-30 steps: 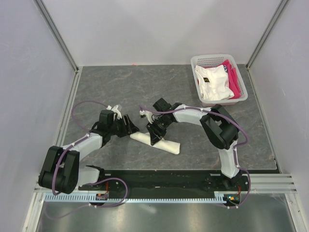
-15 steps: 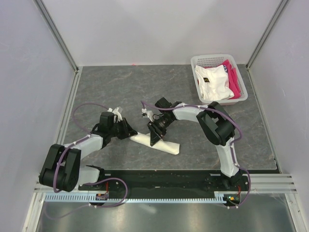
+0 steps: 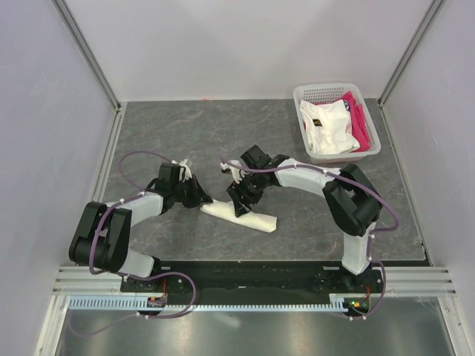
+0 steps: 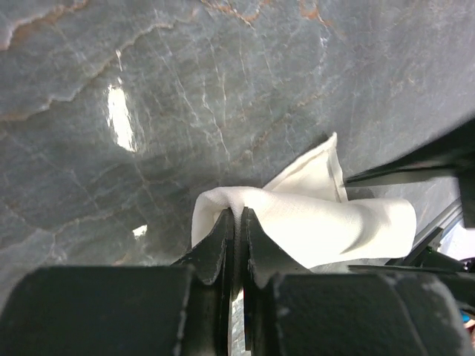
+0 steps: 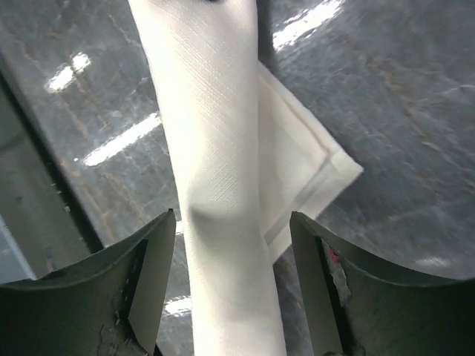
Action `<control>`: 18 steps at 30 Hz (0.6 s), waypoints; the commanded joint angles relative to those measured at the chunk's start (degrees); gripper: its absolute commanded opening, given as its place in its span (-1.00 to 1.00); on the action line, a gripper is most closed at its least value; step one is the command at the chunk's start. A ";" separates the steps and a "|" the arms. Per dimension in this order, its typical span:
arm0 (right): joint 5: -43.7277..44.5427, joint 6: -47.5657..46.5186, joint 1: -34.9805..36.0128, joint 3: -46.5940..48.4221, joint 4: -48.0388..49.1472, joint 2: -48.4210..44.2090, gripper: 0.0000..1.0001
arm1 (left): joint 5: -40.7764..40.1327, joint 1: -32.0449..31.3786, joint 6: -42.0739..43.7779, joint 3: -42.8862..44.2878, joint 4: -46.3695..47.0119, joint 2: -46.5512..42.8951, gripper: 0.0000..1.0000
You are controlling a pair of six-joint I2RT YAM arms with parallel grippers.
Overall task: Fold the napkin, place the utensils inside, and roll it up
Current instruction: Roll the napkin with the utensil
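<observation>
The left gripper point(image 4: 236, 216) is pinching one end of the rolled napkin point(image 4: 319, 219), which is lying just ahead of its fingers. The right gripper point(image 5: 231, 222) is standing spread astride the roll. Tugging on that single pinch is likely risking unrolling it.

Cream-white napkin point(image 3: 260, 221), rolled, lying diagonally
</observation>
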 commanded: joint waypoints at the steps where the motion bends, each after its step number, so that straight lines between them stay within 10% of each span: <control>1: 16.82 -2.26 5.86 -3.38 5.39 -7.28 0.45 | 0.61 0.14 2.82 4.01 -2.87 3.16 -0.96; 18: 35.48 -7.45 15.90 -4.98 9.53 -4.83 0.54 | 2.28 0.31 3.61 7.97 -6.12 6.77 -0.96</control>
